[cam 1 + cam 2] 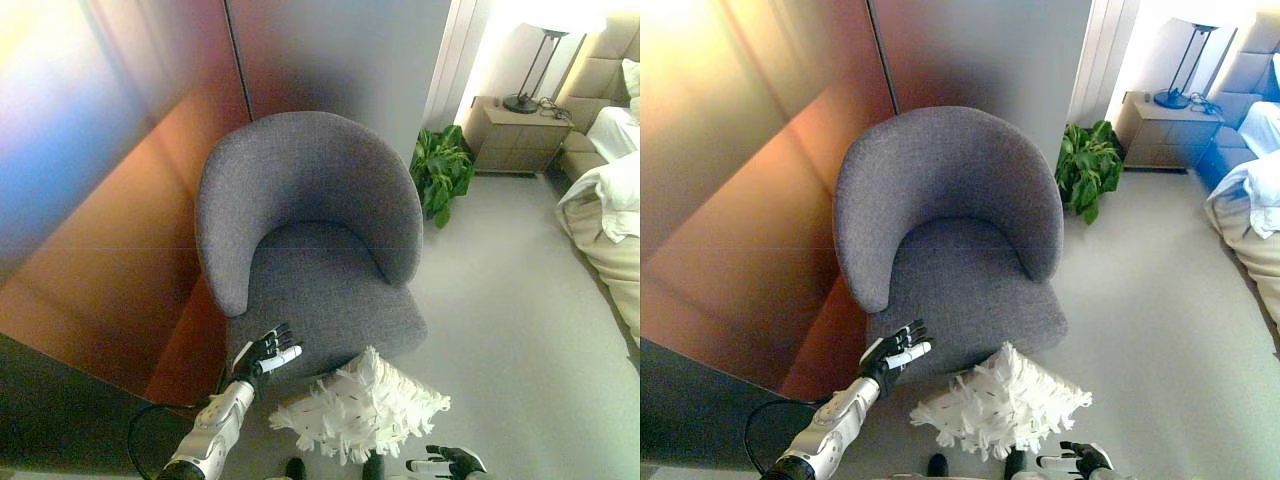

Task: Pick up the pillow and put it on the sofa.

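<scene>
A white fluffy pillow (pixel 362 406) lies on the floor, against the front edge of a grey round-backed armchair (pixel 310 250). My left hand (pixel 266 353) is open with straight fingers, held at the chair seat's front left corner, left of the pillow and apart from it. My right hand (pixel 448 463) shows at the bottom edge, below and right of the pillow, fingers relaxed and holding nothing. In the right eye view the pillow (pixel 1000 403) and the left hand (pixel 894 351) stand the same way.
A wall stands behind and left of the chair. A green potted plant (pixel 441 170) stands right of the chair. A bedside cabinet (pixel 518 138) with a lamp is at the back right. A bed with white bedding (pixel 610 215) fills the right edge.
</scene>
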Available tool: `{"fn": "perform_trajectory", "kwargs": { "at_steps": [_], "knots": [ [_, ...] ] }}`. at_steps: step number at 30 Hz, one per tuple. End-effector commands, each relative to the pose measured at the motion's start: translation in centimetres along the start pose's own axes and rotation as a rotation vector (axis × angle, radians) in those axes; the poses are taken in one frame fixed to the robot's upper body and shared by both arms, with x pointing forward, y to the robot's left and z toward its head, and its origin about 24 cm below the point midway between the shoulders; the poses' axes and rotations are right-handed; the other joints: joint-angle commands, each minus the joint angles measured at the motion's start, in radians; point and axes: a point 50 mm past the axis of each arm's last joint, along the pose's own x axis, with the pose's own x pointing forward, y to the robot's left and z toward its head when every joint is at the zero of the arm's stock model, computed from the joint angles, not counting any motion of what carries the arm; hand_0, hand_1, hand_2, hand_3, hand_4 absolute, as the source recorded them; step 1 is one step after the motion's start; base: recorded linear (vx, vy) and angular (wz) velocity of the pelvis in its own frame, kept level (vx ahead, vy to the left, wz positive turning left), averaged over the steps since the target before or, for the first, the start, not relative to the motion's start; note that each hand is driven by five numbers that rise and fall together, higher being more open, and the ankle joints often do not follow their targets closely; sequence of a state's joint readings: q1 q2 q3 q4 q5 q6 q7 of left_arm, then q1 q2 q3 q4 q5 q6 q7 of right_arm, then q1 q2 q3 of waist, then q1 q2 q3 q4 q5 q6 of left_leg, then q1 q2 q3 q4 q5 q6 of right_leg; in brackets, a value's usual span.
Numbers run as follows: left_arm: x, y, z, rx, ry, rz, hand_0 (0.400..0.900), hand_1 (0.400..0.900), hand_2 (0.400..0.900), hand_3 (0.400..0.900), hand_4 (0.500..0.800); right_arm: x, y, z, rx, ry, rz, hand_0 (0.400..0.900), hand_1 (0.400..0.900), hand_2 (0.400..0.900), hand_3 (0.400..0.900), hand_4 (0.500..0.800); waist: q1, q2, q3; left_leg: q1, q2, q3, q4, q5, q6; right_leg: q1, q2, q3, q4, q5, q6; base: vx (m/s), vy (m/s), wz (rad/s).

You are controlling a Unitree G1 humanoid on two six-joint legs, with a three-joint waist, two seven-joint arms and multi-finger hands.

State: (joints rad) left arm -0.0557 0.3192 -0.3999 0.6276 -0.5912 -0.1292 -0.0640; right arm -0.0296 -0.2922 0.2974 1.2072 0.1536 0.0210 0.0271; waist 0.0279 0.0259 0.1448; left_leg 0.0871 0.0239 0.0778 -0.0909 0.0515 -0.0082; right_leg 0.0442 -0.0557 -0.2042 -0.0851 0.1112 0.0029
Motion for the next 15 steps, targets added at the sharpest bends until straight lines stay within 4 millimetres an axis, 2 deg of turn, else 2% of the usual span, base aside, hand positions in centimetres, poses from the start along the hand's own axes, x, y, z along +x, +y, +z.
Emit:
{"fn": "perform_trajectory", "kwargs": {
  "at_steps": [1,6,12,15],
  "knots": [
    [1.4,-1.0,4.7,0.077,-0.174,-0.081,0.9,0.9,0.9,0.9,0.8,0.1,-1.2,1.6,0.0,-0.037,-0.046,0.9,0.9,0.9,0.9,0.8,-0.013,-0.007,-0.01,-0.016,0.0,0.029,0.052,-0.07,-0.016,0.015,-0.061,0.028,0.118,-0.143,0.098,0.0,0.0,0.0],
    [1.4,-0.9,4.4,0.118,-0.161,-0.08,0.9,0.9,0.9,0.9,0.8,0.1,-1.2,1.5,-0.011,-0.036,-0.042,0.9,0.9,0.9,0.9,0.8,-0.019,-0.006,-0.012,-0.012,0.004,0.035,0.051,-0.071,-0.017,0.013,-0.06,0.031,0.118,-0.143,0.1,0.01,-0.005,-0.04],
    [1.5,-0.3,3.9,0.365,-0.14,-0.018,0.9,0.9,0.9,0.9,0.8,0.1,-0.9,1.7,-0.028,-0.043,-0.034,0.9,0.9,0.9,0.9,0.8,-0.034,-0.01,-0.01,-0.018,0.012,0.051,0.073,-0.081,-0.017,0.003,-0.062,0.045,0.119,-0.141,0.103,0.01,-0.013,-0.09],
    [1.6,0.1,3.5,0.427,-0.102,-0.007,0.9,0.9,0.9,0.9,0.8,0.1,-0.8,1.6,-0.051,-0.038,-0.028,0.9,0.9,0.9,0.9,0.8,-0.046,-0.012,-0.008,-0.021,0.014,0.063,0.088,-0.089,-0.015,-0.004,-0.062,0.06,0.118,-0.138,0.105,0.02,-0.015,-0.18]
  ]
}}
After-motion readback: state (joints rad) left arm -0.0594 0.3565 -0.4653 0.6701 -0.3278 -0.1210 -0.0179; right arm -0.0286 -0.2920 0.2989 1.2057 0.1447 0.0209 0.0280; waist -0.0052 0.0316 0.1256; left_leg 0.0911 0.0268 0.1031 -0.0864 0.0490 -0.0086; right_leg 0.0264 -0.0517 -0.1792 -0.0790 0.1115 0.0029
